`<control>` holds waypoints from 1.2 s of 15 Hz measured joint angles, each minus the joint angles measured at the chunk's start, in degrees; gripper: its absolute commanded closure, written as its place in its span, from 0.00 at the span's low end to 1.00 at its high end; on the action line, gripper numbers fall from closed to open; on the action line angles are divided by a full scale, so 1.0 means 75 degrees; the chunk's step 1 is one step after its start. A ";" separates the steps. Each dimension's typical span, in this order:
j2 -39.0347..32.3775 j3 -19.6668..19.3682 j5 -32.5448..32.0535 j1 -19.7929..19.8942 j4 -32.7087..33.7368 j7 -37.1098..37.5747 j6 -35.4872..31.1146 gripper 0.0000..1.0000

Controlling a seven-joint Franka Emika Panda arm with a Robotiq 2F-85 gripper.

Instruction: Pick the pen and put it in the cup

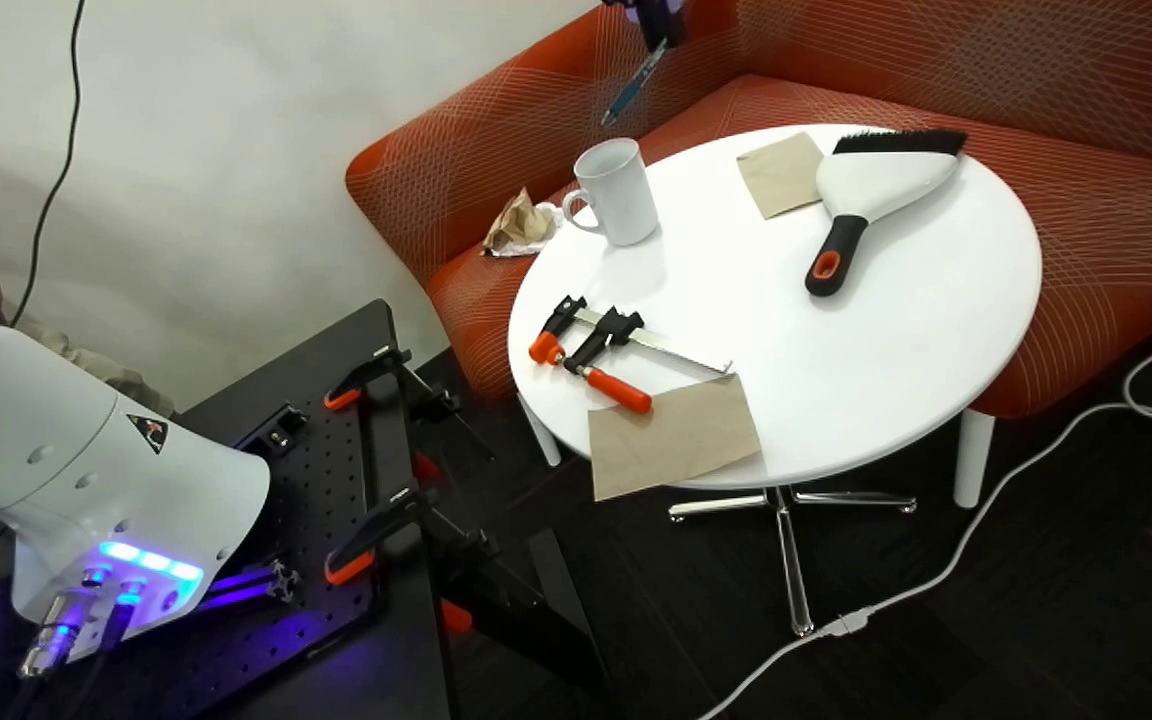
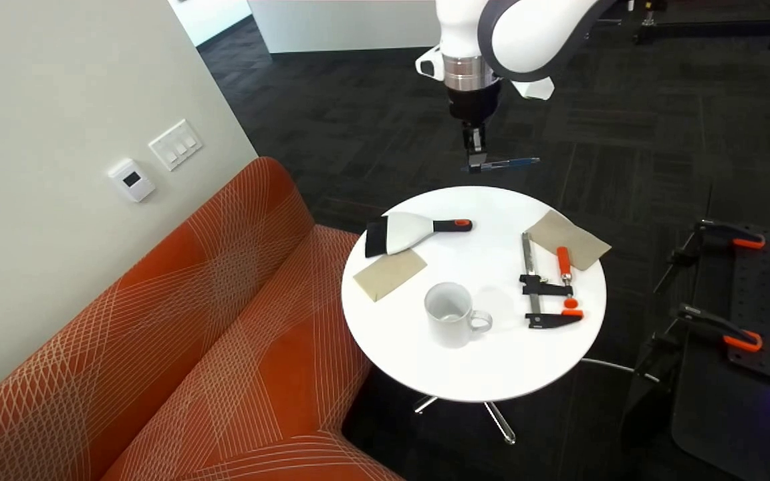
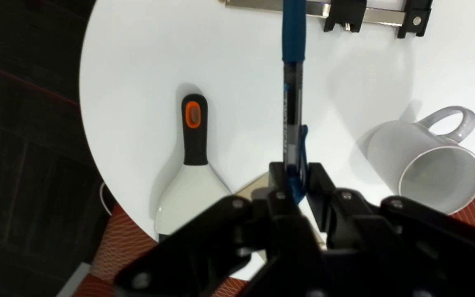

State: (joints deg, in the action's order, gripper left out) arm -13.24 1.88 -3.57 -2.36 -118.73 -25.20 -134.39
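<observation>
The pen (image 1: 634, 84) is thin and dark blue with a clear middle. It also shows in an exterior view (image 2: 510, 164) and in the wrist view (image 3: 293, 37). My gripper (image 3: 296, 177) is shut on the pen near its clip end, and the rest sticks out from the fingertips. The gripper tips also show in both exterior views (image 1: 660, 42) (image 2: 476, 164). The gripper holds the pen in the air above the tabletop. The white cup (image 1: 621, 198), a mug with a handle, stands upright on the table (image 2: 485, 374), apart from the gripper. It is at the right in the wrist view (image 3: 396, 154).
A white brush with a black handle (image 1: 841, 250) lies on the table. A clamp with an orange handle (image 1: 619, 388) lies partly on brown paper (image 1: 686, 440). Another brown paper (image 2: 390, 272) lies by the brush. An orange couch (image 2: 238, 334) borders the table.
</observation>
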 measured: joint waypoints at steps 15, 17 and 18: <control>-0.0281 0.1360 0.4417 0.0923 0.0000 -0.8089 -0.0132 0.96; -0.0281 0.1436 0.5032 0.0944 0.0012 -0.9080 0.0160 0.96; -0.0281 0.1453 0.5318 0.0943 0.0028 -0.9503 0.0355 0.96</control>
State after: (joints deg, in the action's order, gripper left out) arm -15.35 12.78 36.31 4.72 -118.52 -96.47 -131.72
